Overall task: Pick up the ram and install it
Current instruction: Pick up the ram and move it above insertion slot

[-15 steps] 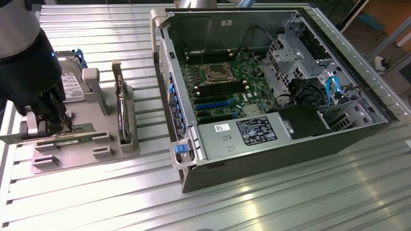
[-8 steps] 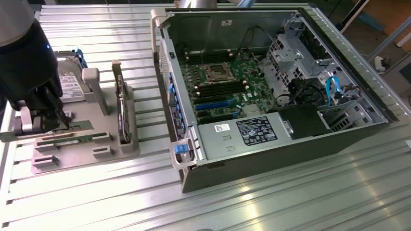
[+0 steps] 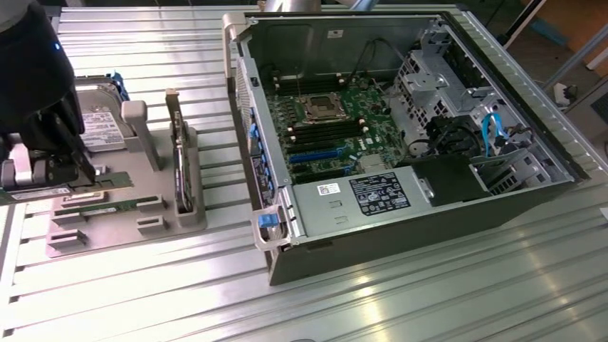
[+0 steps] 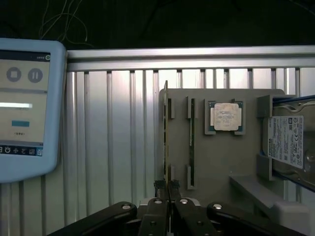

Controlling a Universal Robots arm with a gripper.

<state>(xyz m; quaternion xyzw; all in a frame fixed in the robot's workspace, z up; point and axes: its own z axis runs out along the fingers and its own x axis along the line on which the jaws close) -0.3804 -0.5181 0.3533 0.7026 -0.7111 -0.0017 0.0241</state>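
**Operator:** Where was the ram?

**Coach:** Right in your grip. The gripper (image 4: 170, 191) was clenched on the ram (image 4: 166, 132), which stood edge-on between the fingers, over the tray (image 4: 221, 162).

**Operator:** What mattered most, closest in?

**Coach:** Squareness, I'd say. You wanted the stick to run straight out from the fingers, not cocked to one side. A thin board like that would probably twist if you squeezed it off-centre or jerked it.

**Operator:** And just beyond?

**Coach:** A second stick (image 4: 191, 137) sat in its holder just beside yours. You needed a straight, slow rise so that your board clipped neither it nor the holder's posts. The CPU (image 4: 225, 117) and the drive (image 4: 290, 142) lay further along the tray, out of your way.

**Operator:** And furthest off?

**Coach:** The case (image 3: 399, 246) stood open, well apart, at the exterior view's right, with its slots (image 3: 328, 135) beside the socket. Judging by that gap, you needed a firm hold, and the board's long edge had to stay level.
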